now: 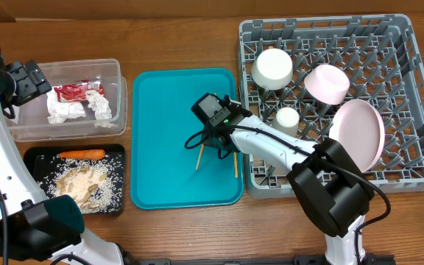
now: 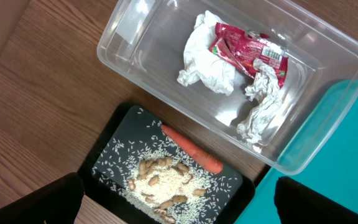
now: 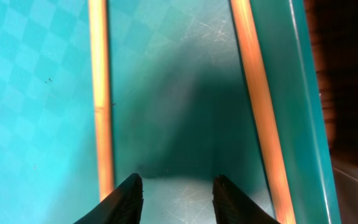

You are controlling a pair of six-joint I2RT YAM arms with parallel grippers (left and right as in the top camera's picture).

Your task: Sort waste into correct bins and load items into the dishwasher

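Two chopsticks [image 3: 101, 93] (apart); napkins [image 2: 207, 62], seemingly two.

Brown wood-grain table [image 1: 175, 37] shows between and around the containers, grain running 9 to 3 o'clock. A paler tan strip [image 1: 124, 9] runs along the edge at 12, a dark band [image 1: 234, 262] at 6. Light is even, shadows soft and short.

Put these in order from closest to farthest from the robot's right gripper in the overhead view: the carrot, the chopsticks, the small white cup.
1. Chopsticks, on the teal tray, either side of the right gripper.
2. Small white cup, in the grey rack, to its right.
3. Carrot, in the black tray, far to its left.
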